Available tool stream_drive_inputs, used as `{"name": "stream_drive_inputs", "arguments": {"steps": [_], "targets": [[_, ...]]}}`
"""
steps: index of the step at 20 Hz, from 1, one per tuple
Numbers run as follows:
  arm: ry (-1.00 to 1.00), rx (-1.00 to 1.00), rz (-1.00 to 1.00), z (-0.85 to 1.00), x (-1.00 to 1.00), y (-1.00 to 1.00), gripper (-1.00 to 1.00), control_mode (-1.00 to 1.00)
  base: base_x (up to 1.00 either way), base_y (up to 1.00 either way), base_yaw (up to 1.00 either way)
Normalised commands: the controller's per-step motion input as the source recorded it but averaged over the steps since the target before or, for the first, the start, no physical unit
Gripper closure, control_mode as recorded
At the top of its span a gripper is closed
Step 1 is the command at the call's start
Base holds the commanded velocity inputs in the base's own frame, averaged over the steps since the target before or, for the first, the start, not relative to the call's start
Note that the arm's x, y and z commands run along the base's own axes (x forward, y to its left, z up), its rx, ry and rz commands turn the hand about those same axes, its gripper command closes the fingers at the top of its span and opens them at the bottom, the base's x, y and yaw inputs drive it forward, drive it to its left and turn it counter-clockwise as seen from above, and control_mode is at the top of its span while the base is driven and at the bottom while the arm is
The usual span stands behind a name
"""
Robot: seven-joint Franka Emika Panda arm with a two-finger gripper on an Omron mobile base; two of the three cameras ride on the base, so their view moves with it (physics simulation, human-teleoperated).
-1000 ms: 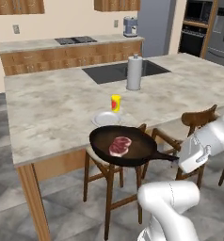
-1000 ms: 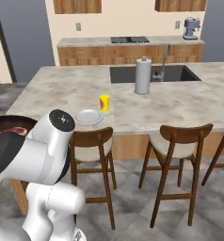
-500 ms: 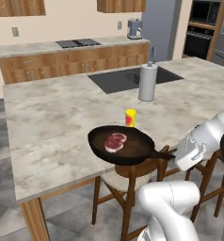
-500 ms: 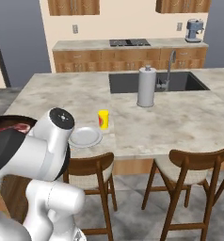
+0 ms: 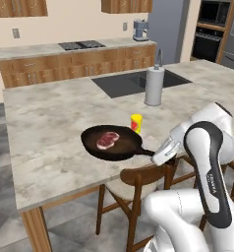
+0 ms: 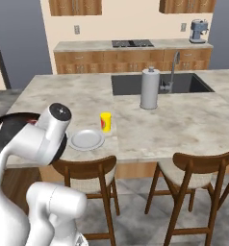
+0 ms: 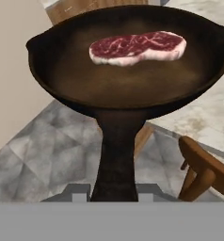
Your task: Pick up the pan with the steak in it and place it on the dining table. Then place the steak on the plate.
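Note:
My gripper (image 5: 157, 155) is shut on the long handle of the black pan (image 5: 111, 143), which hangs level in the air. The red-pink steak (image 5: 107, 139) lies flat in the pan, toward its far side. In the hand view the gripper (image 7: 114, 190) clamps the handle and the pan (image 7: 132, 80) with the steak (image 7: 137, 47) hangs over the front edge of the dining table (image 7: 203, 117), with floor below its left part. The white plate (image 6: 86, 139) rests on the dining table (image 6: 184, 120) near its front edge, to the right of the pan (image 6: 8, 122).
A yellow cup (image 6: 105, 121) stands just behind the plate. A paper towel roll (image 6: 149, 89) stands by the sink (image 6: 159, 83). Wooden chairs (image 6: 87, 168) (image 6: 198, 168) are tucked under the table's front edge. A counter with cabinets (image 5: 74, 64) runs along the back wall.
Both base views have shifted as the base drove forward toward the table, so the table shows closer. The pan stays in my grip with the steak in it.

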Motion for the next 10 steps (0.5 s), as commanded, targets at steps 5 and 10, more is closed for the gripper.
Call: {"name": "stream_drive_inputs", "arguments": {"steps": [5,10], "targets": [[0.01,-0.13,-0.07,-0.29,0.68,0.58,1.0,-1.0,0.0,0.0,0.0],[0.04,-0.09,-0.05,-0.27,0.36,0.5,1.0,-1.0,0.0,0.0,0.0]]}}
